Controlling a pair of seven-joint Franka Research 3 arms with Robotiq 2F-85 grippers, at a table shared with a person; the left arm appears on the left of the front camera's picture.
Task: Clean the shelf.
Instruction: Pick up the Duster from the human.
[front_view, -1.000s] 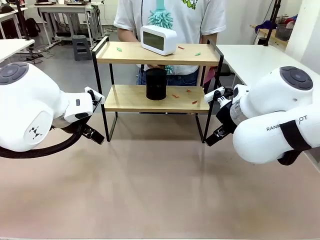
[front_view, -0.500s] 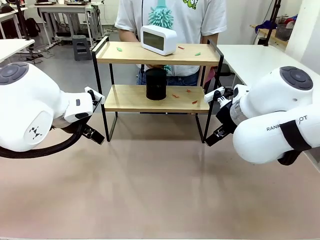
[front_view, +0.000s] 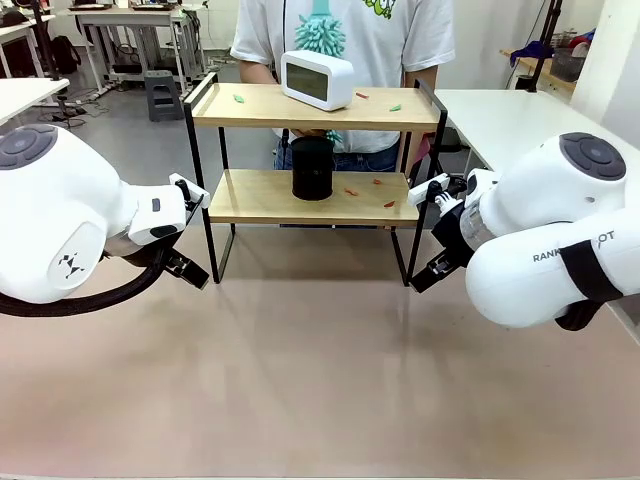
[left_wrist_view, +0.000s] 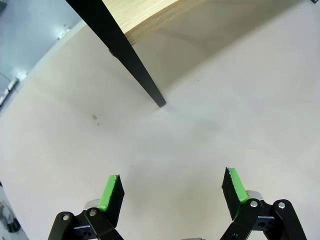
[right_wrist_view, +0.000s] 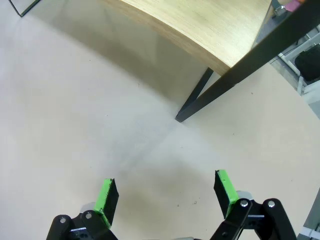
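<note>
1. The left fingers (left_wrist_view: 111, 192) are spread wide with nothing between their green pads. They hang just above the bare beige counter (left_wrist_view: 210, 130).
2. The right fingers (right_wrist_view: 225, 187) are spread just as wide and also hold nothing. The same counter lies beneath them.
3. The shelf (front_view: 312, 150) stands on the counter between the two sets of fingers and a little beyond them. In the front view each set sits low by one of its near corners, close to the frame but not touching it.
4. In the left wrist view, one black leg of the shelf comes down to the counter ahead of the left fingers, slightly toward the left pad's side. The edge of a wooden board shows above it.
5. In the right wrist view, a black leg meets the counter ahead of the right fingers, about midway between the pads. The top and front edge of a board are farther ahead and above.
6. A white clock (front_view: 318, 79) stands on the top board, beyond both sets of fingers and higher than them.
7. A black cylinder (front_view: 312, 168) stands upright on the lower board, under the clock.
8. Small green scraps (front_view: 238, 98) and red scraps (front_view: 351, 191) lie scattered on the top board, and only red ones on the lower board.
9. A person (front_view: 420, 30) in a white shirt stands behind the shelf, on the side away from the fingers.
</note>
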